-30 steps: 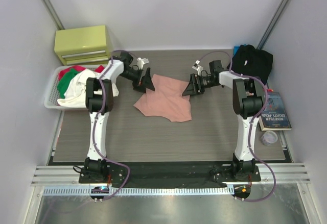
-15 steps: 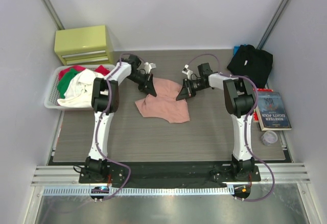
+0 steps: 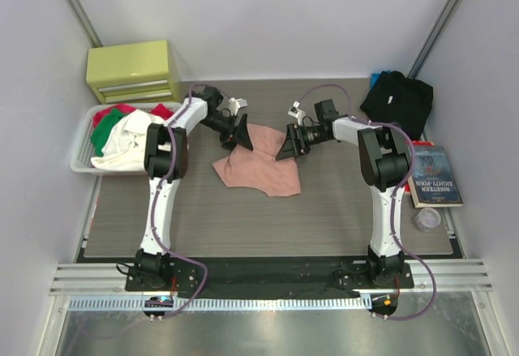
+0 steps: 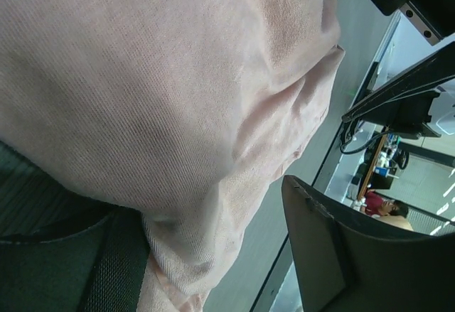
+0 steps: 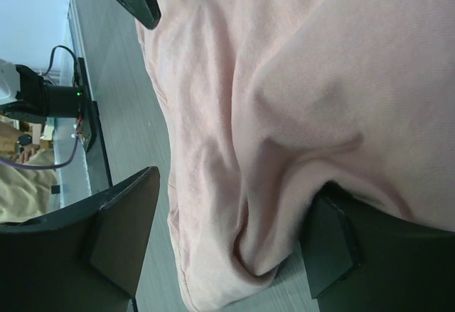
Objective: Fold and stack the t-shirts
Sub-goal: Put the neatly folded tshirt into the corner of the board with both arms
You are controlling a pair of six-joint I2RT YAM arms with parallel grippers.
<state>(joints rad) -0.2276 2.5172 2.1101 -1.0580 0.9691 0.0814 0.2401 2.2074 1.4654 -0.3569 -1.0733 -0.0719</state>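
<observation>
I saw my left claw (image 3: pixel 237 133) spread wide on the crumpled salmon-pink cotton tee (image 3: pixel 259 169) in the middle of the grey wood-grain counter (image 3: pixel 243 218), and my right claw (image 3: pixel 288 147) likewise. Only the wrist cameras showed cloth bunched loose between the fingers (image 5: pixel 117 234). Far right lay the heaped black tee (image 3: pixel 397 100), with a blue paperback (image 3: pixel 435 178) beside it, apparently titled "Nineteen Eighty-Four".

Salmon-pink tee (image 3: pixel 258 165), black tee (image 3: pixel 397 100), yellow-green drawer box (image 3: pixel 134 70), grey woodgrain table (image 3: pixel 324 210)

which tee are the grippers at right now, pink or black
The salmon-pink t-shirt, spread mid-table with the left gripper and right gripper at its left and right sides. The black t-shirt lies bunched at the far right corner.
</observation>
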